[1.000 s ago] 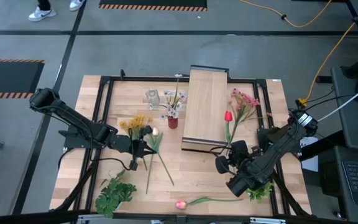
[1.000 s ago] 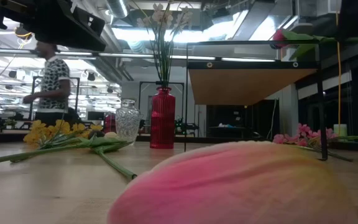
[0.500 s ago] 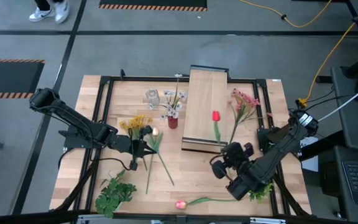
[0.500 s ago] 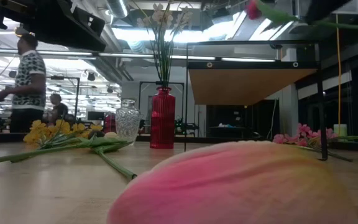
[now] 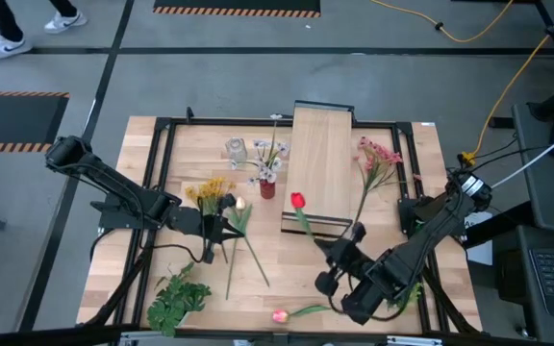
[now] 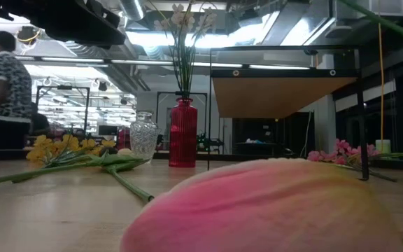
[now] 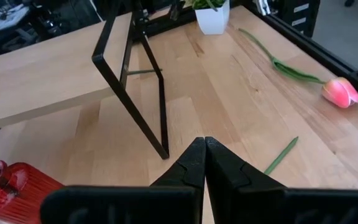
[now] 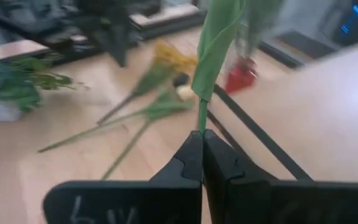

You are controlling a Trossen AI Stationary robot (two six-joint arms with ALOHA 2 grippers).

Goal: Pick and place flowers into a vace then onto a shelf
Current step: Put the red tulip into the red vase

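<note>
Red tulip [image 5: 297, 200] on long green stem, pinched in right tool [image 5: 323, 252]

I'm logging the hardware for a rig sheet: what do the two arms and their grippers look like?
Both arms are dark, jointed and matte. The left gripper has two black tapered fingers on a black crossbar. The right gripper matches it, with faint pale scribbles on its crossbar. A white cable runs to the right arm's base.

Wooden table [image 5: 190, 279] bears shelf [image 5: 317, 163], vase [image 5: 236, 151], flowers [image 5: 221, 207].
</note>
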